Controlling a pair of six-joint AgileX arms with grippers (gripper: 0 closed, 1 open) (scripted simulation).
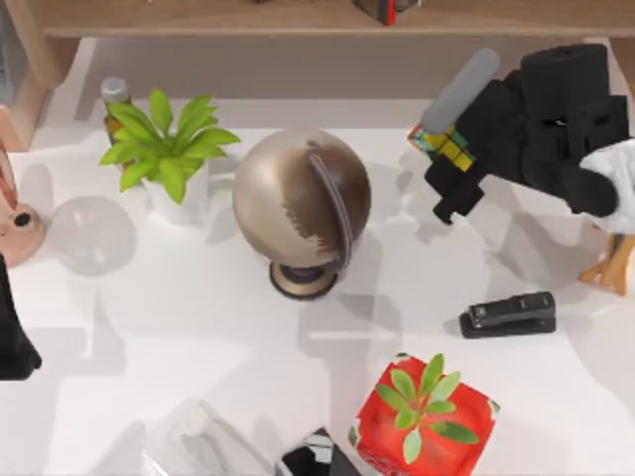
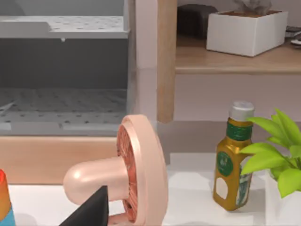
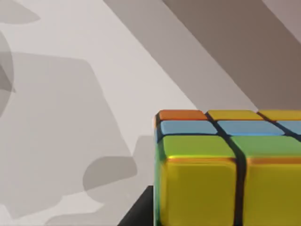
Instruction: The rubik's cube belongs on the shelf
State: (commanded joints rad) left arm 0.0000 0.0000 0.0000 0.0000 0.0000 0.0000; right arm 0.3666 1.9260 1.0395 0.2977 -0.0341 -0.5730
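The rubik's cube (image 1: 443,145), a small cube of yellow, green and orange squares in a dark grid, is at the back right of the table, just in front of the shelf (image 1: 248,18). My right gripper (image 1: 448,171) is shut on it, and the black arm reaches in from the right. In the right wrist view the rubik's cube (image 3: 230,169) sits very close, above the white tabletop, with a dark finger (image 3: 138,212) beside it. The left arm (image 1: 12,337) is parked at the table's left edge, and a dark tip of it (image 2: 91,209) pokes into the left wrist view.
A brown globe (image 1: 301,203) stands mid-table, with a potted plant (image 1: 169,149) and a bottle (image 1: 114,99) to its left. A black stapler (image 1: 508,314) lies right of centre. A red box with green leaves (image 1: 425,416) sits at the front. A pink mushroom-shaped thing (image 2: 122,176) is at the far left.
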